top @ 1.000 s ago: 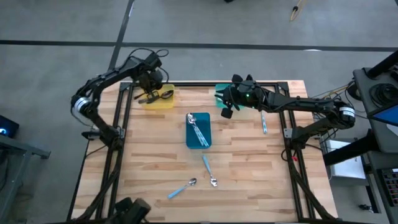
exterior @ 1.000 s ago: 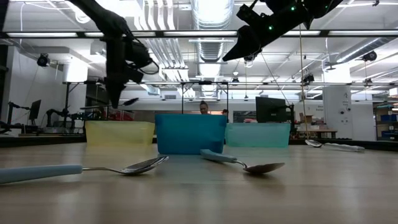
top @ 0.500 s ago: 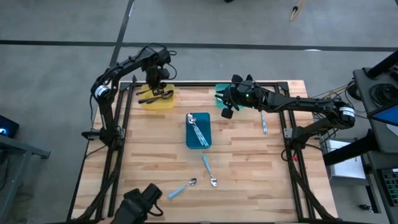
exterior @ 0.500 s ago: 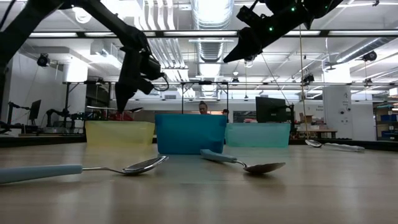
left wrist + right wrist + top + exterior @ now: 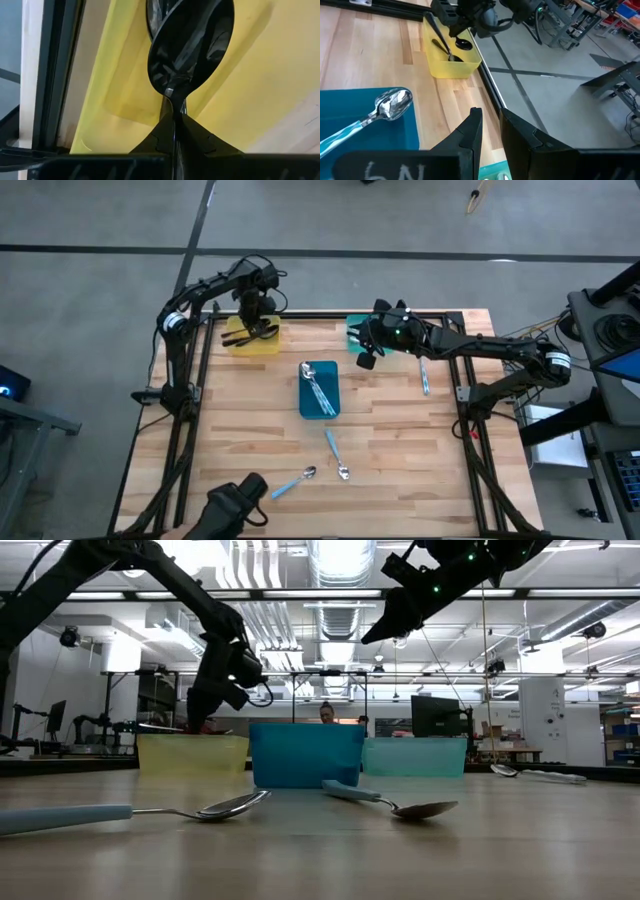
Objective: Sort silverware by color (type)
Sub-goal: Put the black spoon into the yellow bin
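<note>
Over the last second I lowered my left gripper [image 5: 258, 313] over the yellow tray [image 5: 243, 344] at the bench's far left, fingers clamped on the black spoon [image 5: 190, 47], ready to drop it there.

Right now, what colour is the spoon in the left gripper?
Black spoon, clearest in the left wrist view.
</note>
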